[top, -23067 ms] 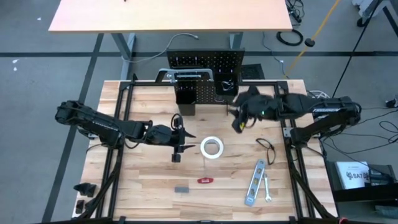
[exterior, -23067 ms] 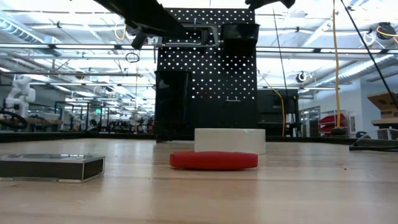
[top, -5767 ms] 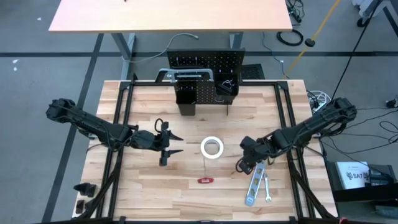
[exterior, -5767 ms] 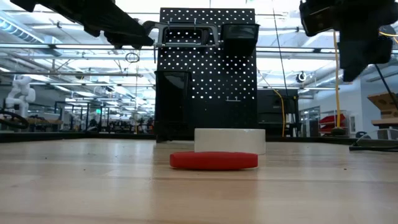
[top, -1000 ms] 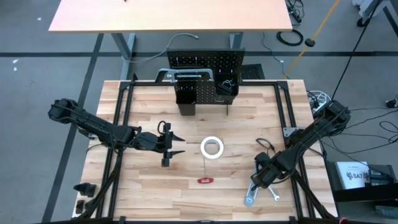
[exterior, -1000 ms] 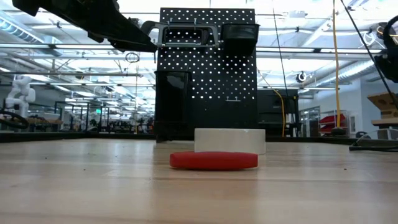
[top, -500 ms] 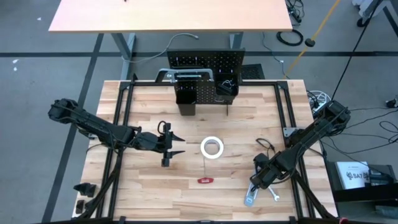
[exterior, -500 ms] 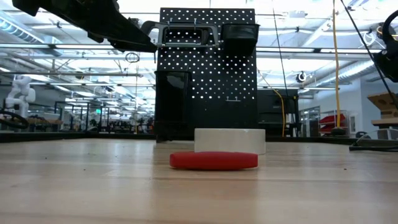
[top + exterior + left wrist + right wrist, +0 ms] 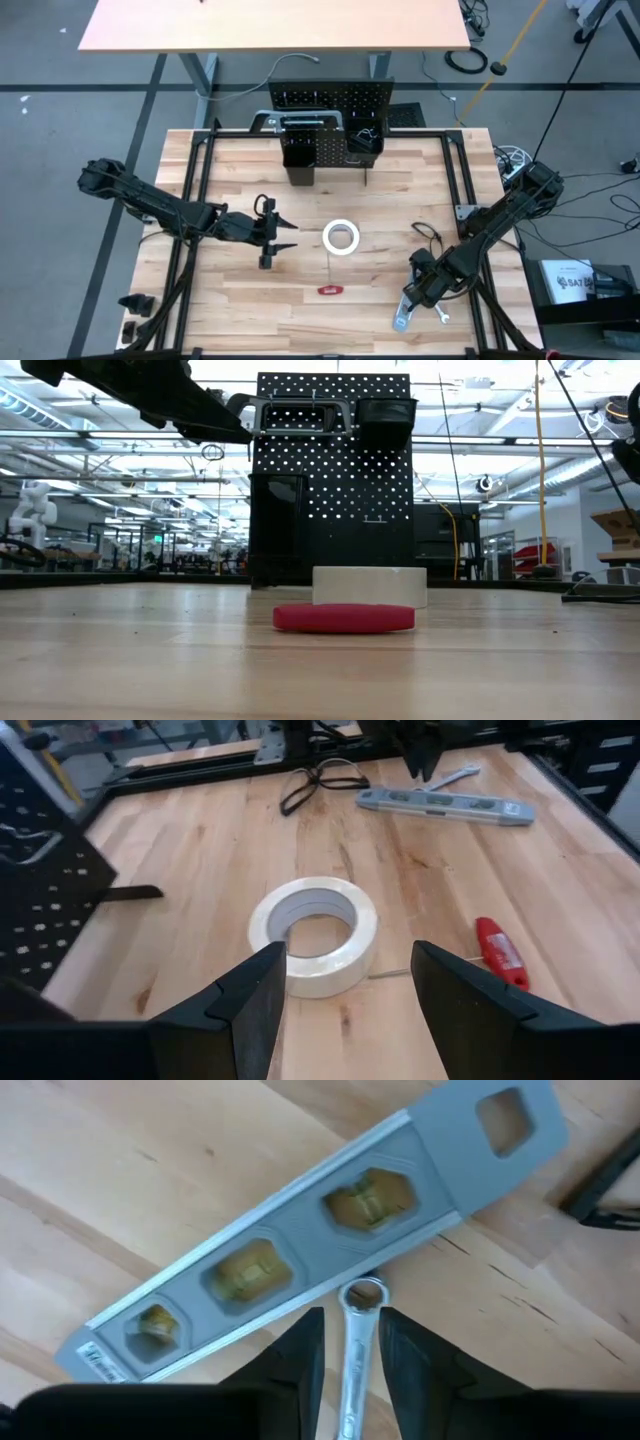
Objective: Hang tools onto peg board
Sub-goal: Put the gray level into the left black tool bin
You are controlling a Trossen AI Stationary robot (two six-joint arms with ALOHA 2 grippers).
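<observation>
Silver wrench (image 9: 352, 1352) between spread right gripper (image 9: 347, 1365) fingers, touching the level (image 9: 310, 1240), on wooden table (image 9: 120, 1170)

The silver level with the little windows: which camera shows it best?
The right wrist view: the silver level fills the picture, its three vials clear, a small wrench beside it. The left wrist view shows it whole but far off. The high view shows only its end past the right gripper. The low view misses it.
</observation>
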